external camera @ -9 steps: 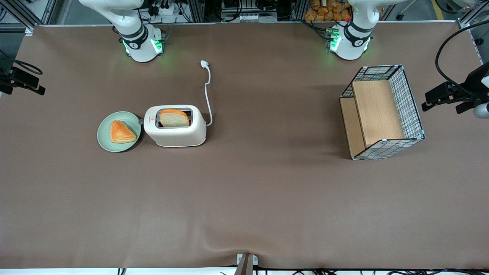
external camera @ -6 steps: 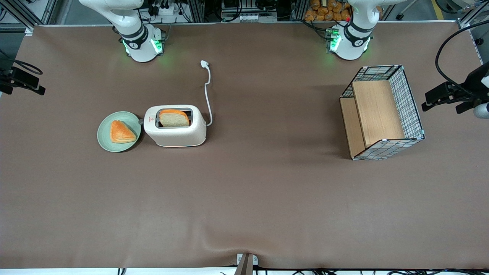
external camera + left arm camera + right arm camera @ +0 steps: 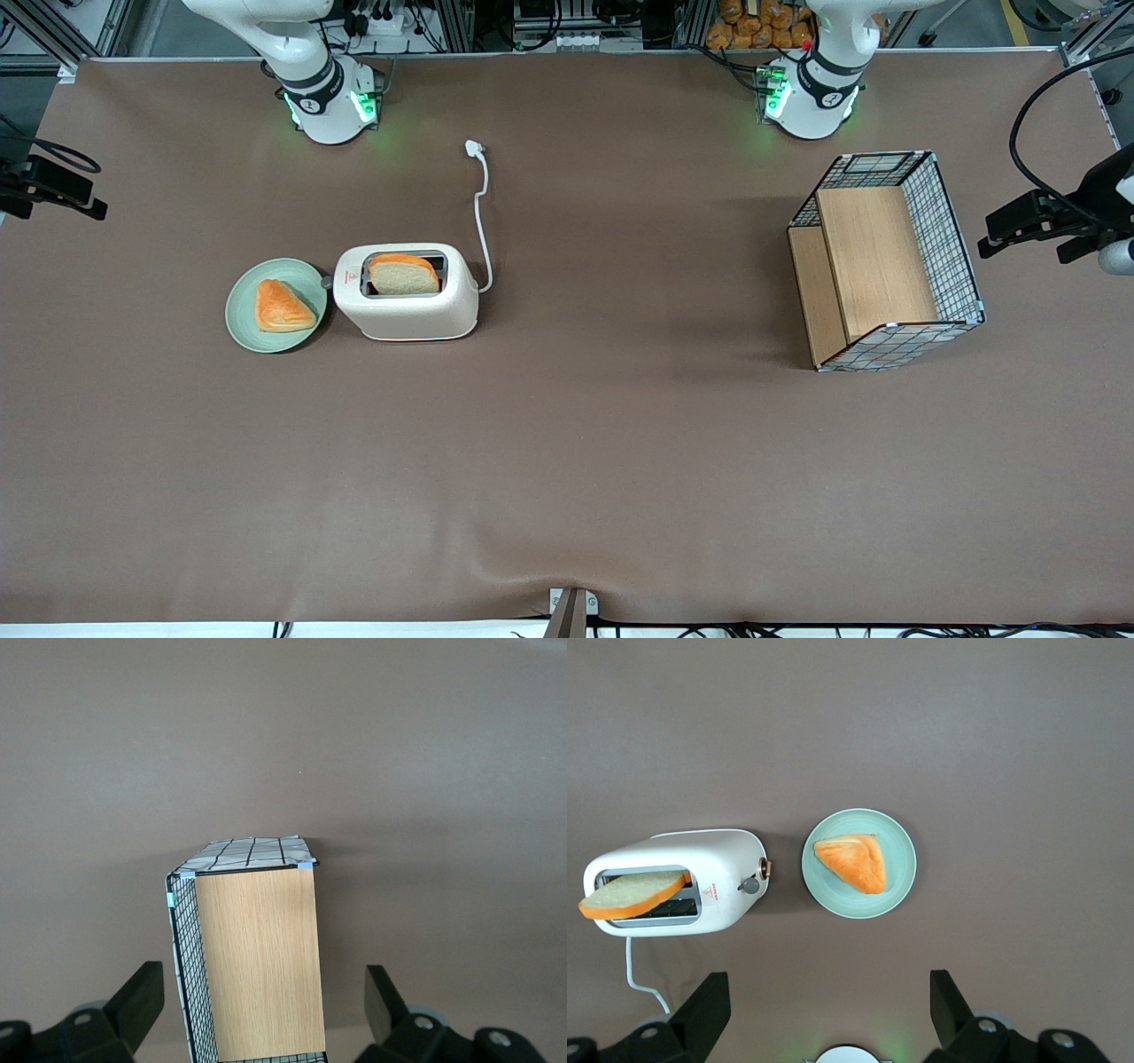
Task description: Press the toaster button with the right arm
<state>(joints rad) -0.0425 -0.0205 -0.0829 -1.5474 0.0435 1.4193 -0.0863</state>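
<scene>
The cream-white toaster (image 3: 407, 306) stands on the brown table with a slice of bread (image 3: 403, 275) sticking up from its slot. It also shows in the right wrist view (image 3: 722, 868). The small dark grey toaster button (image 3: 326, 283) sits on the toaster's end that faces the green plate; the right wrist view shows it too (image 3: 749, 886). My right arm's gripper (image 3: 828, 992) hangs high above the table, open and empty, well apart from the toaster. In the front view the gripper (image 3: 62, 190) shows partly at the working arm's end of the table.
A green plate (image 3: 244, 332) with an orange pastry (image 3: 282, 306) lies beside the toaster's button end. The white cord (image 3: 481, 213) runs from the toaster toward the arm bases. A wire basket with wooden panels (image 3: 948, 239) stands toward the parked arm's end.
The gripper has shifted very slightly at the working arm's end of the table. The toaster, bread and plate have not moved.
</scene>
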